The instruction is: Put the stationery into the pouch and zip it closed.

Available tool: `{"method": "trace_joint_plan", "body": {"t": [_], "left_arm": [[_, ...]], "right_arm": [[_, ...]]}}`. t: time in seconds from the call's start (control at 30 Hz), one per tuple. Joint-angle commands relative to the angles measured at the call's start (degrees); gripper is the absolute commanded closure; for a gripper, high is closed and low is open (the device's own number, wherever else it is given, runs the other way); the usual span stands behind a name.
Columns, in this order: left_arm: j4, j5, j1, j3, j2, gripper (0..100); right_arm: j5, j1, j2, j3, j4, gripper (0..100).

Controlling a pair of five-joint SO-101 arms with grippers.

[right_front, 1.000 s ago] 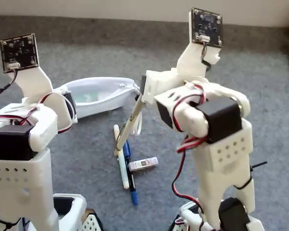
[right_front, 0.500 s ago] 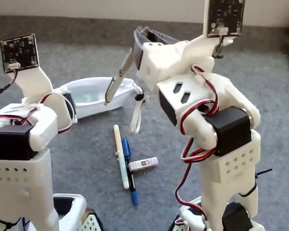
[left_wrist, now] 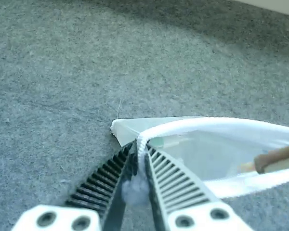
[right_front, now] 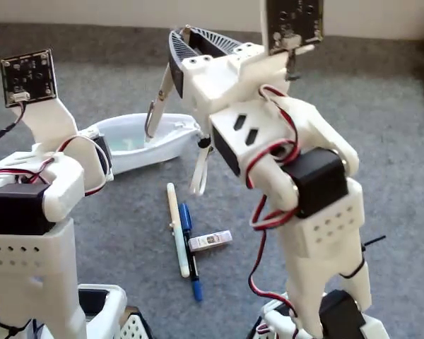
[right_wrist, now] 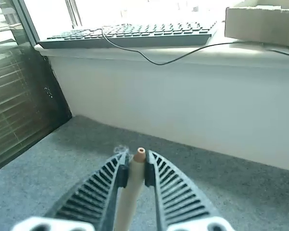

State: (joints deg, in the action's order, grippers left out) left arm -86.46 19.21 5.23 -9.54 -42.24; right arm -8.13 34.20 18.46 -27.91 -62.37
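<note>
- On the grey carpet (right_front: 389, 141), between the two arms, the white pouch (right_front: 138, 145) lies on its side with its mouth gaping.
- At one end of that mouth the left gripper (left_wrist: 140, 161) has its fingers pressed together on the rim, with a fold of the zip edge pinched between them. This looks meant to anchor the pouch and prop the opening wide for the other arm.
- Above the pouch the right gripper (right_wrist: 135, 161) is clamped on the upper end of a tan pen (right_front: 155, 113). The pen slants down, and its lower tip sits at the mouth, just over the opening in the left wrist view. Gripping it high leaves the free length able to slide inside, I'd judge.
- From the pouch's end nearer the right arm, a strap (right_front: 200, 169) trails onto the carpet.
- Nearer the arm bases, a white pen (right_front: 174, 226) and a blue pen (right_front: 192, 265) lie side by side, touching. A small eraser (right_front: 210, 241) rests against them. None of the three is packed yet.
- The task seems early: the tan pen is on the point of going in, three items wait, and the zip has to stay open until they follow.
</note>
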Motion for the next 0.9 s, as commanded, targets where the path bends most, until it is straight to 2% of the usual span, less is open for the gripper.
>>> {"method": "trace_joint_plan", "body": {"t": [0.0, 0.13, 0.27, 0.57, 0.87], "left_arm": [[0.00, 0.09, 1.19, 0.40, -0.48, 99], [-0.09, 0.09, 1.54, 0.40, -0.48, 99], [0.00, 0.09, 1.54, 0.40, -0.48, 99], [0.09, 0.09, 1.54, 0.40, -0.57, 99], [0.00, 0.09, 1.63, 0.40, -0.57, 99]], "right_arm": [[0.97, 0.57, -0.57, -0.31, 1.89, 99.5], [1.49, 0.57, -0.84, -0.31, 1.80, 99.5], [7.12, 1.10, -0.92, -0.22, 1.71, 99.5], [11.87, 4.88, -1.27, -0.13, -1.98, 99.5], [25.58, 8.48, -0.75, 8.31, -1.54, 99.5]]}}
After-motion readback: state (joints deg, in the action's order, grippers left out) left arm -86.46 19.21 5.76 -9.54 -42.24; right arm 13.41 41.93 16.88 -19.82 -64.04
